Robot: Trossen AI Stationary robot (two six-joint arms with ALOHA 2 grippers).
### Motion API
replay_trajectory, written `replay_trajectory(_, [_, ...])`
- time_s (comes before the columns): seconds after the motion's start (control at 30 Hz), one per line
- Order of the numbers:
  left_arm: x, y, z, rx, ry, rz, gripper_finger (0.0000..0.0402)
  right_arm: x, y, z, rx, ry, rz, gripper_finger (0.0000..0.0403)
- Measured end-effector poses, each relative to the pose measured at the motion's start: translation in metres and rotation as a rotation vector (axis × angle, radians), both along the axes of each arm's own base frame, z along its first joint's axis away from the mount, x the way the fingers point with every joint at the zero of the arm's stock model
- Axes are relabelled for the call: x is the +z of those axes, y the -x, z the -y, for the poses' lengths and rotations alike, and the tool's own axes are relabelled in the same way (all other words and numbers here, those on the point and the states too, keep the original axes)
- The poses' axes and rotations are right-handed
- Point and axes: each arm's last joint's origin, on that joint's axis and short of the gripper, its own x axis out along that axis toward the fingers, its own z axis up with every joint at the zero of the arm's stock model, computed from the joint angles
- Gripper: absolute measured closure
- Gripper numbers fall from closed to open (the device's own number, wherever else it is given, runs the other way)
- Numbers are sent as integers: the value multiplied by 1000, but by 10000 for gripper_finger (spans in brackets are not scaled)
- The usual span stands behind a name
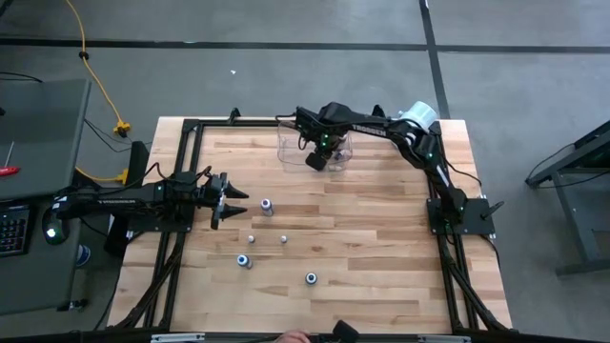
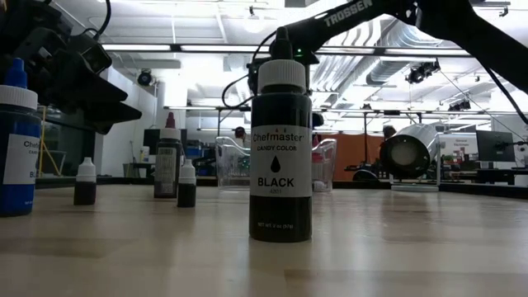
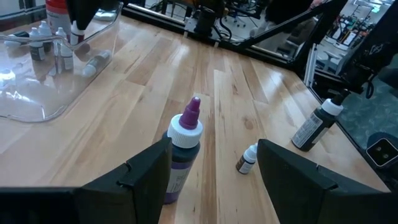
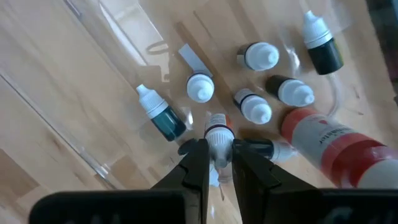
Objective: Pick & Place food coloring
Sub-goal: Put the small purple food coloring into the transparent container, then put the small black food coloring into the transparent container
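A clear bin (image 1: pixel 291 151) stands at the table's far side with several small white-capped food coloring bottles (image 4: pixel 258 56) and a bigger red-labelled bottle (image 4: pixel 323 146) lying in it. My right gripper (image 4: pixel 216 149) points down into the bin (image 4: pixel 93 155), shut on one small bottle (image 4: pixel 216 127). On the open wood stand more bottles: a purple-tipped one (image 3: pixel 185 146) in front of my open left gripper (image 1: pixel 229 200), a black one (image 2: pixel 280 157), a blue one (image 2: pixel 16 148) and tiny ones (image 1: pixel 283 238). My right gripper pinches a small bottle's white cap between its two fingers, coming from above and pointing down. The body with a reddish label (image 4: pixel 216 129) sticks out past the fingertips. Whether the bottle touches the bin's floor, I cannot tell.
A large white roll (image 1: pixel 417 116) lies at the table's far right, close behind the right arm. The black frame rails (image 1: pixel 186 162) run along both sides of the table. Bare wood lies between the bin and the loose bottles (image 1: pixel 311 278).
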Motion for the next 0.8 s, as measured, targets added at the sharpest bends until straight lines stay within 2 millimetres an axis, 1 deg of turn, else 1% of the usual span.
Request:
replay_trajectory(0.23, [0, 0, 0, 0, 0, 0, 167, -13, -2, 1, -6, -29, -27, 352])
replay_trajectory(0.43, [0, 0, 0, 0, 0, 0, 167, -14, -3, 1, -9, -28, -27, 353])
replay_trajectory(0.67, [0, 0, 0, 1, 0, 0, 167, -14, -2, 1, -10, -27, -27, 329])
replay_trajectory(0.8, [0, 0, 0, 1, 0, 0, 167, -14, -2, 1, -9, -26, -27, 322])
